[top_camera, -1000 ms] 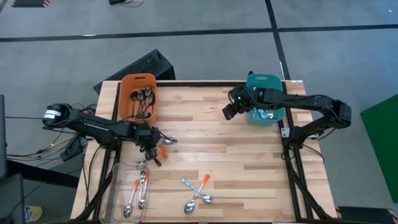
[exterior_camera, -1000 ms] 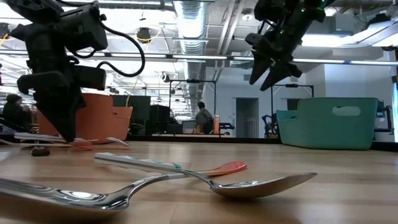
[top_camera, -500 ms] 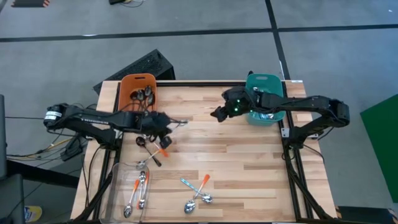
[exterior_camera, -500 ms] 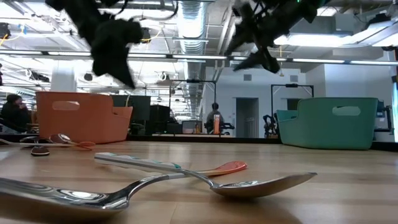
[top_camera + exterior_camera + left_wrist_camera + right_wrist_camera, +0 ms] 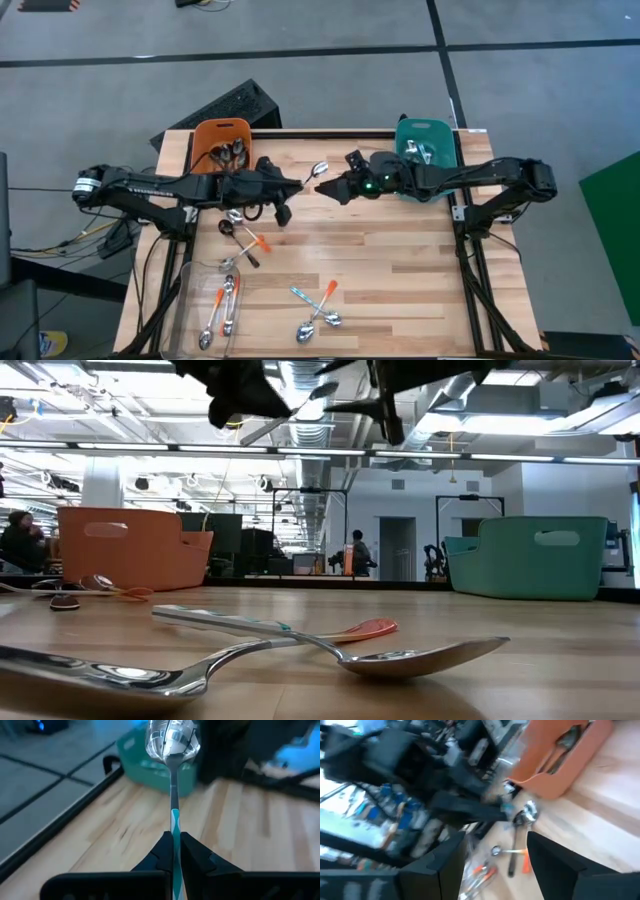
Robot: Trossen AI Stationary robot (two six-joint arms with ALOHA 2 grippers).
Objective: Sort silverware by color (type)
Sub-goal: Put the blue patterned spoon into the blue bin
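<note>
A spoon (image 5: 315, 172) with a light-blue handle and a shiny bowl (image 5: 172, 740) hangs in the air over the far middle of the table. My left gripper (image 5: 296, 184) is shut on it and points nearly level toward the table's right. My right gripper (image 5: 326, 190) faces it from the right. It stands open, its fingertips just short of the spoon's bowl, and touches nothing. In the right wrist view, the spoon (image 5: 525, 815) shows between the open fingers (image 5: 451, 865). Other silverware lies on the table, in the bins and in the tray. My left gripper pinches the spoon's light-blue handle (image 5: 174, 822) between its two fingers. The fingers lie along the handle, nearly level, coming from the table's left. The spoon sticks straight out past the fingertips, bowl foremost, lifted clear of the table.
An orange bin (image 5: 222, 150) holding dark spoons stands at the far left. A teal bin (image 5: 425, 160) with spoons stands at the far right. A clear tray (image 5: 200, 300) at the near left holds orange-handled spoons. Loose spoons lie at the table's left (image 5: 245, 240) and near middle (image 5: 315, 305).
My left gripper has risen from the table's left part with the spoon. It has gone toward the far middle and tipped from pointing down to nearly level. My right gripper has left the teal bin, gone toward the table's left and tipped level, facing the spoon. It has stayed open.
</note>
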